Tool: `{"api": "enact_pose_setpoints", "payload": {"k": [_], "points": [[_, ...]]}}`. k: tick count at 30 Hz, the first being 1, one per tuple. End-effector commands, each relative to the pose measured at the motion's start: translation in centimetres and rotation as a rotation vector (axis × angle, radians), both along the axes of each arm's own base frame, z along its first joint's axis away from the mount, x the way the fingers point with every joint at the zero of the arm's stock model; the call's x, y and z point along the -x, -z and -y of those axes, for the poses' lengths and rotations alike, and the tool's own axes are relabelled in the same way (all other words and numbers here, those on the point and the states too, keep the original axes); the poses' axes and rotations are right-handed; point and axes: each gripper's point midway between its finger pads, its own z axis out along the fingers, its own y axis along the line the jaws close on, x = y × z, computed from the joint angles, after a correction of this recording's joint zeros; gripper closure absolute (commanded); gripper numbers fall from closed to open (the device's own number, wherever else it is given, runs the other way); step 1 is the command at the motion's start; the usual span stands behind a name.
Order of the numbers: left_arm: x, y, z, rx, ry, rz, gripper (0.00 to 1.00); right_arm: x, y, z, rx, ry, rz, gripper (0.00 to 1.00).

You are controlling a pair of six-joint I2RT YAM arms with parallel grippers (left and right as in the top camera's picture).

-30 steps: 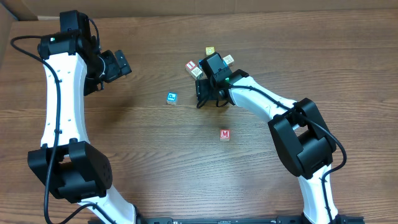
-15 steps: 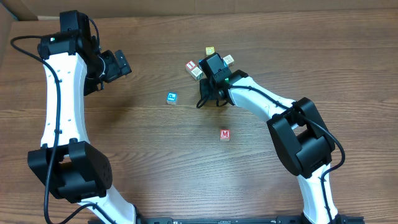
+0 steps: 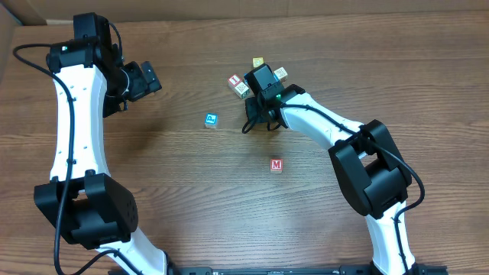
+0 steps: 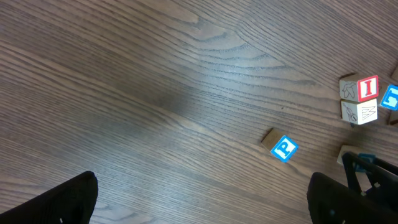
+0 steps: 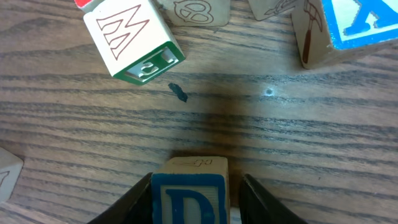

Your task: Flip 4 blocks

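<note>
As the right gripper [image 5: 191,198] points down, it straddles the D block [image 5: 189,186].

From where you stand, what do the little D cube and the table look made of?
D cube: likely wood. Its upper side is pale with a small line drawing, and the letter face carries blue paint. Table: wood or wood-look laminate, matte brown with long dark grain lines; which of the two, I cannot tell.

Wood-grain table [image 3: 183,198]; small yellow-faced cube [image 3: 258,63] on it
</note>
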Motion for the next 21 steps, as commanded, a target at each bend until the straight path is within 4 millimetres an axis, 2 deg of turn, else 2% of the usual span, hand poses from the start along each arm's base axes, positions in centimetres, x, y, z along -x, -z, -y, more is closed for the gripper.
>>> {"api": "enact_pose_setpoints", "payload": {"k": [1, 7, 12, 14, 17, 21], "points": [[0.1, 0.4, -0.1, 0.0, -0.016, -0.013, 0.0, -1.2, -2.6, -0.5, -0.025, -0.002, 0.063, 0.59], [0.1, 0.4, -0.1, 0.0, -0.016, -0.013, 0.0, -2.1, -3.1, -0.4, -0.022, 0.008, 0.102, 0.62], [0.1, 0.4, -0.1, 0.0, -0.016, -0.013, 0.0, -1.9, -3.5, -0.3, -0.01, -0.013, 0.107, 0.75], [0.1, 0.4, -0.1, 0.0, -0.016, -0.013, 0.0, -1.8, -4.1, -0.3, -0.012, -0.013, 0.11, 0.75], [0.1, 0.4, -0.1, 0.0, -0.016, -0.013, 0.0, -1.5, -6.3, -0.2, -0.025, -0.014, 0.128, 0.75], [0.1, 0.4, -0.1, 0.0, -0.016, -0.013, 0.0, 0.1, -11.5, 0.0, -0.066, -0.026, 0.156, 0.75]]}}
